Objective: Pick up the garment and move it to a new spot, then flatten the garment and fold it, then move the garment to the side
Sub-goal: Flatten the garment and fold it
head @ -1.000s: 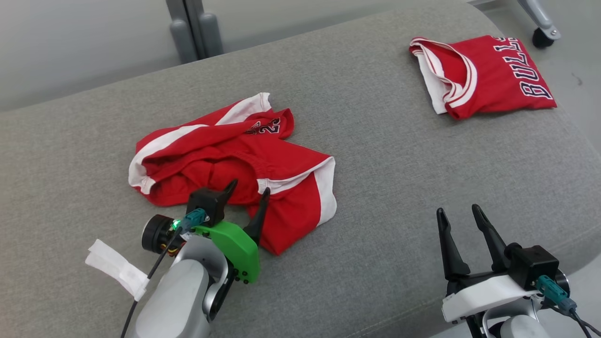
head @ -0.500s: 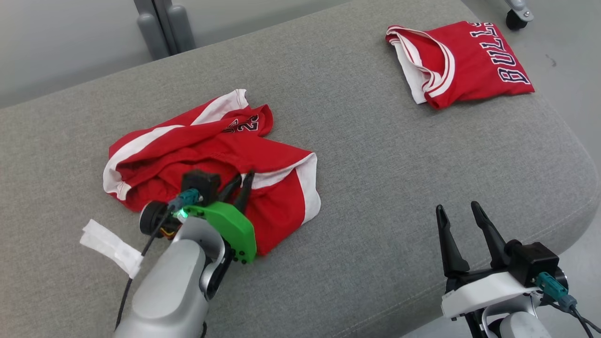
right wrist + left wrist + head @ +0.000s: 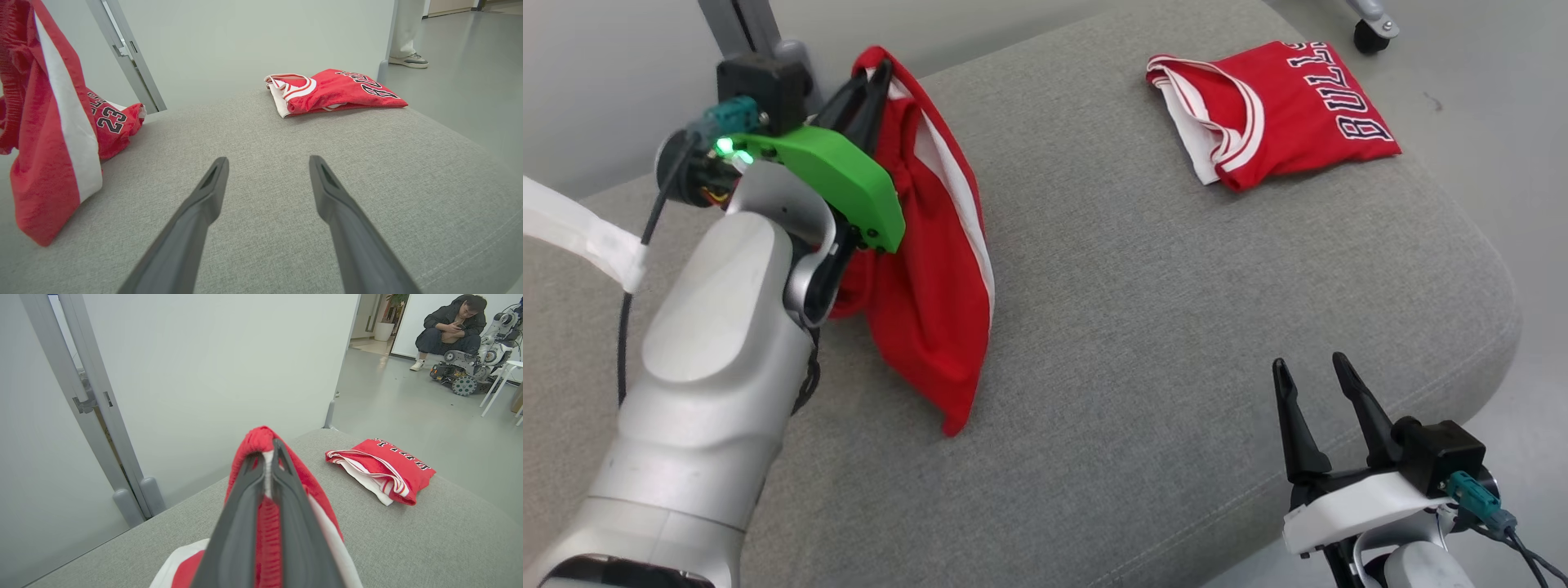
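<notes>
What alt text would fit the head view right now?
The left gripper, shut on crumpled red shorts with white side stripes, holds them hanging over the grey fabric cushion. A folded red jersey lies at upper right; the right gripper is open.

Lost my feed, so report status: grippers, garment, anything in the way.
Left gripper shut on red shorts, hanging over grey cushion. Right gripper open, idle. Folded jersey far off; nothing obstructing.

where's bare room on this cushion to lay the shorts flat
Bare patch: middle of the grey cushion, between the hanging shorts and the folded jersey, down to the near edge. Crowded: the far right corner, where the jersey lies.
</notes>
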Available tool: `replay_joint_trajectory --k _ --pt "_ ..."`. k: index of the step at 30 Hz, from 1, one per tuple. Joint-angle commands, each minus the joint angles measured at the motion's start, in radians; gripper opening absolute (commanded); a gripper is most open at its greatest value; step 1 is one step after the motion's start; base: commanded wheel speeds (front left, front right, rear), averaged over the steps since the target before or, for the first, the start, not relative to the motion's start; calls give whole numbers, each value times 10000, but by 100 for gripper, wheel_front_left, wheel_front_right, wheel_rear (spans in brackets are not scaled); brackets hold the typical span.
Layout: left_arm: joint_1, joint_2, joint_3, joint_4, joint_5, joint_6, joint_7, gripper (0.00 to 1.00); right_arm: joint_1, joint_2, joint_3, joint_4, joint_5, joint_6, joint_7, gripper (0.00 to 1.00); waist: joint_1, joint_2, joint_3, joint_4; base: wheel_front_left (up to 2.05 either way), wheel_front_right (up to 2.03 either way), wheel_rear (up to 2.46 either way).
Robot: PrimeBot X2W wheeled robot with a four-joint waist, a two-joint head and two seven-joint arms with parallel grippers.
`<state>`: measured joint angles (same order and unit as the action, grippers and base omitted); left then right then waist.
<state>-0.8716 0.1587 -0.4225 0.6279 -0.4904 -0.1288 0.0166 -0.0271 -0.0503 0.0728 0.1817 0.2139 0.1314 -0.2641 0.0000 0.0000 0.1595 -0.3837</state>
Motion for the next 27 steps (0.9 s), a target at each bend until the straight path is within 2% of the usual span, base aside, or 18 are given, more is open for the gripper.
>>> replay_joint_trajectory --k 1,8,13,19,27 --pt "-324 126 14 119 24 -26 1 0 43 -3 9 50 44 -16 -1 100 0 0 -182 -261 0 0 0" --pt "-1370 303 -298 225 -357 -26 -297 0 228 -5 -164 91 35 -16 -1 100 0 0 -393 -492 0 0 0" --pt "-960 388 -926 -402 -942 -27 -541 0 483 -3 -449 76 -148 -16 -1 100 0 0 -567 -187 0 0 0" --pt "846 766 -2297 -2466 -2220 -27 -551 0 807 -8 -776 95 -417 -16 -1 100 0 0 -928 668 0 0 0" --pt "4842 1956 -3481 -5173 -3266 63 -746 0 1159 -9 -1111 167 -711 -16 -1 100 0 0 -1344 2021 0 0 0"
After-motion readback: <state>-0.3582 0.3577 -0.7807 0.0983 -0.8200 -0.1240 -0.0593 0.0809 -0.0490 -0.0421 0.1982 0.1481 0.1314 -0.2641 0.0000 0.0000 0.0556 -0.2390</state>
